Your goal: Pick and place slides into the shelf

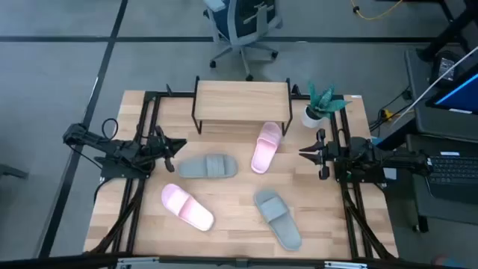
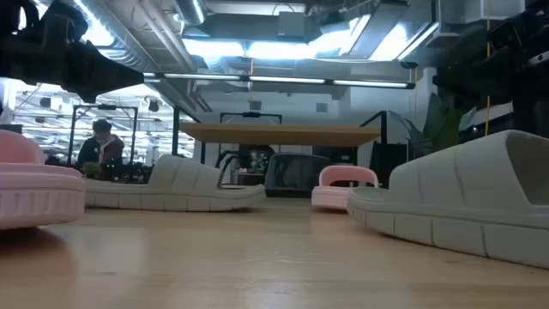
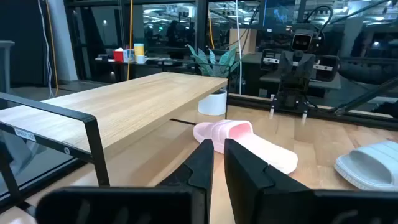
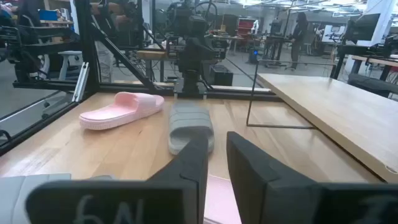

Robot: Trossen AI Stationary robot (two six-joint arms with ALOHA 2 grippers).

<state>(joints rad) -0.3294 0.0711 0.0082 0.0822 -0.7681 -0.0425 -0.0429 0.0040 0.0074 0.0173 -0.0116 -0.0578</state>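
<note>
Four slides lay loose on the wooden surface (image 1: 239,224), none yet under the shelf (image 1: 242,98), which stood at the middle of the far edge. One pink slide (image 1: 266,147) lay with its toe end just at the shelf's front legs; a grey-green slide (image 1: 208,166) lay near the middle, toward the left edge; the second pink slide (image 1: 187,207) and the second grey-green slide (image 1: 277,217) lay nearer the front edge.

They looked to be soft moulded foam: light, a little springy, matte rather than slick, and in no way fragile. A flat sole offers little to pinch, so the wide strap arching over the footbed, or the thick side edge of the sole, seemed the better place to take hold. Being light, a slide would likely skid if nudged instead of gripped.

The left pincer (image 1: 173,146) hung by the left edge, beside the grey-green slide's end, its fingers (image 3: 242,163) nearly pressed together and holding nothing. The right pincer (image 1: 306,152) hung by the right edge, facing the pink slide, its fingers (image 4: 252,163) a narrow gap apart, also empty.
</note>
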